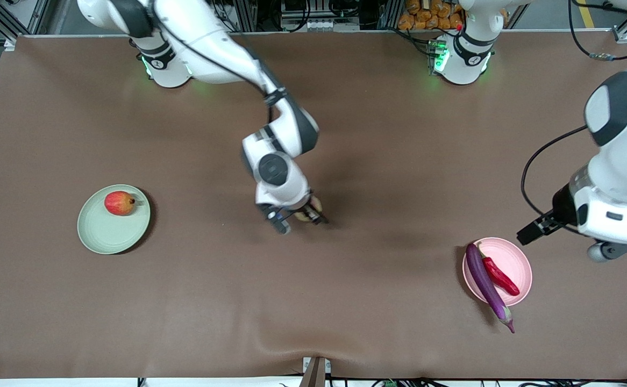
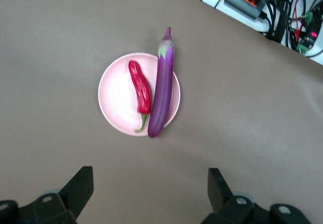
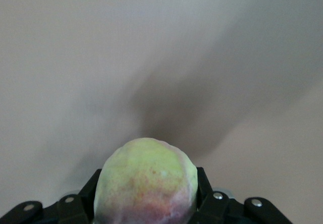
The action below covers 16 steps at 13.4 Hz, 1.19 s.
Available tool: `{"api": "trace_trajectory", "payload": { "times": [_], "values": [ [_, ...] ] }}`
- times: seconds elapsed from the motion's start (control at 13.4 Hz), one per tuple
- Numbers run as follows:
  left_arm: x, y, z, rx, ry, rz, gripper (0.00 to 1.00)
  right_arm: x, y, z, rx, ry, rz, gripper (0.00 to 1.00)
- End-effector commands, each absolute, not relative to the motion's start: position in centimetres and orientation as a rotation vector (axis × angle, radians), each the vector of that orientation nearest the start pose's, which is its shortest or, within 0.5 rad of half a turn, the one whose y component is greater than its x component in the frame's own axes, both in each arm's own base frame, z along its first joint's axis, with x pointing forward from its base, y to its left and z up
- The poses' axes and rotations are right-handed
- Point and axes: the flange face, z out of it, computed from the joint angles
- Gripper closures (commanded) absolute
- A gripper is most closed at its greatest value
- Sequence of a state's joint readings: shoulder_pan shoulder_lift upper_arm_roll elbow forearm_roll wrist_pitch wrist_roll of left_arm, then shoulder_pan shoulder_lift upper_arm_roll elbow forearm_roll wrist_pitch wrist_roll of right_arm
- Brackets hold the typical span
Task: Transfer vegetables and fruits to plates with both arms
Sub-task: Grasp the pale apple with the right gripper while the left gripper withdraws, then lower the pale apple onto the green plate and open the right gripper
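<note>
Eggplant (image 1: 486, 283) lengthwise, stem toward front camera

Two plates (image 1: 113, 231), two round fruits (image 1: 119, 203), one eggplant (image 1: 486, 285), one chili pepper (image 1: 499, 276).

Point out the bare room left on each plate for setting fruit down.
Green plate: bare everywhere except where the red fruit sits by its rim toward the arms' bases. Pink plate: crowded; chili lies across its middle and eggplant along one edge, leaving one bare strip.
</note>
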<state>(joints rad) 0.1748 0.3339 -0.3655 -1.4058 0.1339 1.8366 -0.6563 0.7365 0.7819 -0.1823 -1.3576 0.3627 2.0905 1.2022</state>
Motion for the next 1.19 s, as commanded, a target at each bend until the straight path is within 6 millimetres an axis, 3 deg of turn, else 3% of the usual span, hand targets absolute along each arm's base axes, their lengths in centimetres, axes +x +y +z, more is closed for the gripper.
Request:
{"api": "trace_trajectory", "payload": {
  "times": [0.0, 0.15, 0.3, 0.6, 0.67, 0.82, 0.97, 1.04, 1.12],
  "values": [
    [64.5, -8.4, 57.5, -3.128, -0.694, -0.16, 0.0, 62.6, 32.4, 32.9, -2.915, 0.916, 0.352, 1.0],
    [63.0, -8.3, 59.6, -3.137, -0.54, -0.158, 0.0, 64.4, 24.9, 34.2, -2.945, 0.752, 0.371, 1.0],
    [61.2, -7.7, 61.9, -3.127, -0.437, -0.149, 0.0, 65.7, 17.5, 33.6, -3.047, 0.609, 0.355, 1.0],
    [58.2, -7.5, 63.9, -3.094, -0.229, -0.099, 0.0, 67.4, 2.0, 31.1, -3.118, 0.405, 0.338, 1.0],
    [57.5, -5.8, 64.3, -3.106, -0.197, -0.074, 0.0, 67.3, -0.1, 30.1, -3.118, 0.334, 0.323, 1.0],
    [55.4, -4.7, 63.5, -3.139, -0.14, -0.015, 0.0, 66.4, -5.1, 27.7, -3.119, 0.272, 0.269, 1.0],
    [53.8, -4.9, 63.5, -3.135, -0.133, -0.003, 0.0, 66.0, -9.7, 26.2, -3.112, 0.206, 0.251, 1.0],
    [53.3, -4.8, 63.8, -3.133, -0.135, -0.003, 0.0, 65.9, -11.0, 25.2, -3.107, 0.2, 0.247, 1.0],
    [52.8, -4.8, 63.9, -3.133, -0.135, -0.003, 0.0, 65.8, -10.9, 24.5, -3.097, 0.209, 0.245, 1.0]
  ]
}}
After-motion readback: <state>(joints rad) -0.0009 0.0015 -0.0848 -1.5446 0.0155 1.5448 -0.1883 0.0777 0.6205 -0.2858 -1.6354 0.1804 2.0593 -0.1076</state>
